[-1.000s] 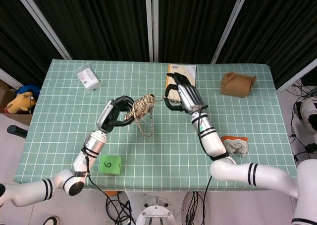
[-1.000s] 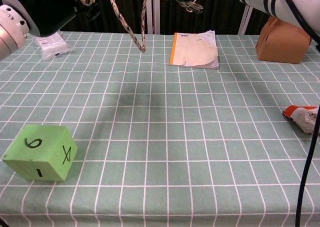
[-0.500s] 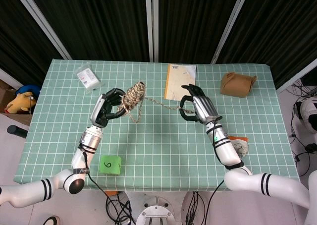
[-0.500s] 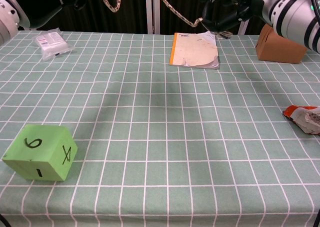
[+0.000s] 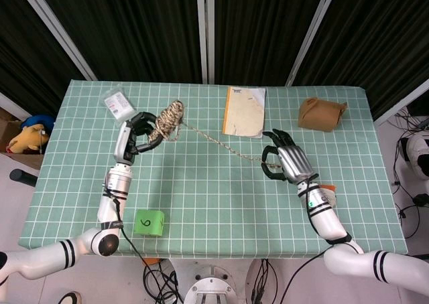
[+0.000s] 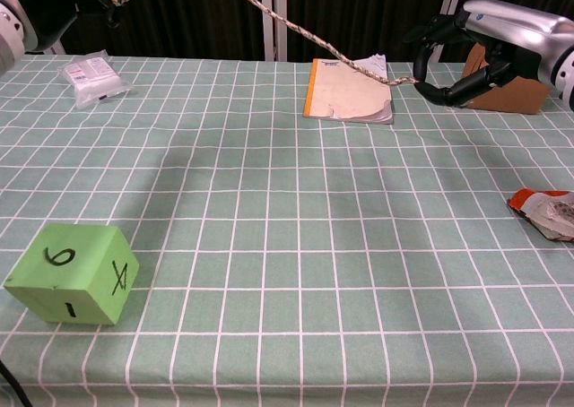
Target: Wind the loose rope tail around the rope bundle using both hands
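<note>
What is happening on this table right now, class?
A two-armed robot is handling rope. Its left robot hand holds a coiled beige-and-brown rope bundle above the green checked tablecloth, while its right robot hand pinches the loose rope tail. The tail stretches between them in a straight line, with nothing wound at this moment.

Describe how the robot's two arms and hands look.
Both arms are glossy white with black bands near the elbows and silver forearm sections. The left hand and right hand have black fingers with silver-grey backs. A thin black cable runs along the left forearm.
</note>
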